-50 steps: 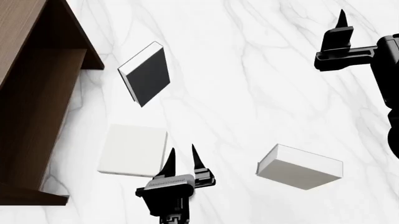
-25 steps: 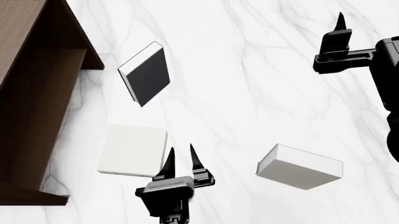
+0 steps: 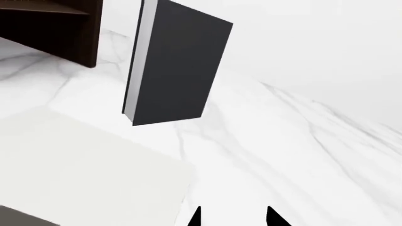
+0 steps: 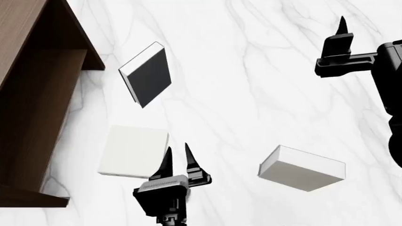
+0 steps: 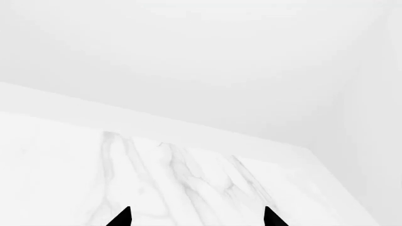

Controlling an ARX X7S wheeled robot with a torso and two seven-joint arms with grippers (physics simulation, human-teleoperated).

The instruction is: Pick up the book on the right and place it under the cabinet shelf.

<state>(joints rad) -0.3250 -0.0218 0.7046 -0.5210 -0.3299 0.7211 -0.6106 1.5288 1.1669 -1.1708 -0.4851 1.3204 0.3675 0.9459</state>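
Observation:
The book on the right [image 4: 301, 168] is a thick white one lying flat on the marble table, touched by neither gripper. My left gripper [image 4: 178, 148] is open with nothing between its fingers, just right of a flat white book [image 4: 133, 150] and well left of the right book. In the left wrist view the left gripper [image 3: 234, 217] shows two separated tips over bare marble. My right gripper [image 4: 342, 23] hovers far back on the right, above and beyond the right book; the right wrist view shows its tips [image 5: 196, 217] wide apart and empty. The dark brown cabinet shelf [image 4: 37, 94] stands at the left.
A dark-covered book [image 4: 146, 75] stands tilted near the cabinet's front corner, also large in the left wrist view as the dark book [image 3: 176, 66]. The flat white book [image 3: 82, 169] and the cabinet [image 3: 56, 33] show there too. White marble table [image 4: 251, 94] lies between the books.
My left gripper has shifted a little to the left, toward the flat white book. The right gripper has drifted slightly down and left. The books have not moved.

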